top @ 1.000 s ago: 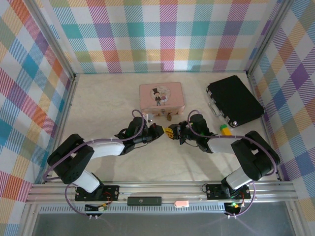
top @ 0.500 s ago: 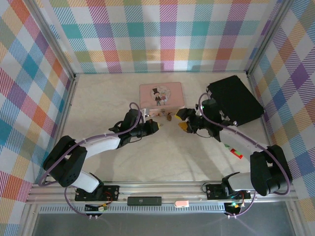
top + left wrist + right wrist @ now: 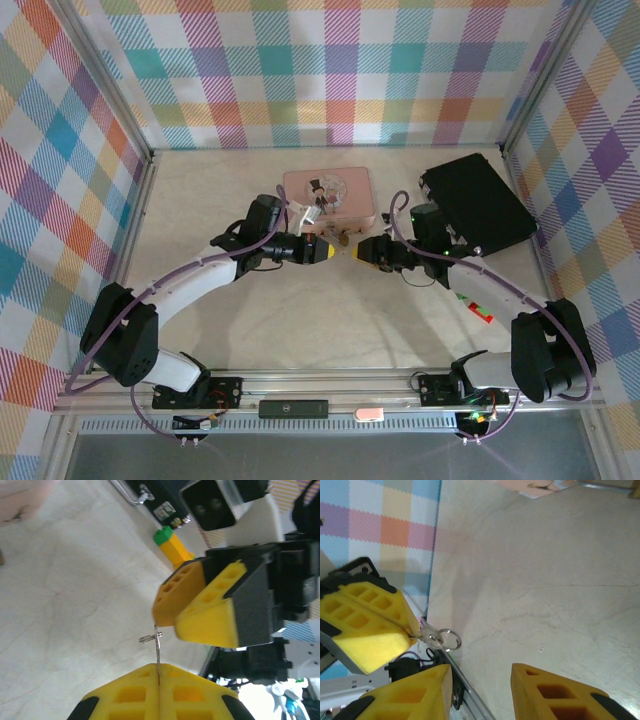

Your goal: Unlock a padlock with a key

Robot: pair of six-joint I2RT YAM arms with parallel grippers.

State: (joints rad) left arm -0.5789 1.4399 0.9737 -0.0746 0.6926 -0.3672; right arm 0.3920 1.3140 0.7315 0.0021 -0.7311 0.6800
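Padlock: small, brass-gold, lying on the table just beside the near edge of the pink tin, at the middle of the scene. It is not held by either tool.

Left gripper: reaches in from the left, its tip just left of and slightly nearer than the padlock. The left wrist view shows its yellow pads pressed together, with the key pinched between them. The key's thin blade stands out past the pads with a small wire ring at its end, and it is clear of the table.

Right gripper: reaches in from the right, facing the left tip, the two close but apart. The right wrist view shows its fingers parted, with bare table in the gap and nothing gripped. The key and its ring hang just beyond them.

Black case: far right, closed, well apart from the padlock.

Green-topped yellow block: lies on the table beside the case
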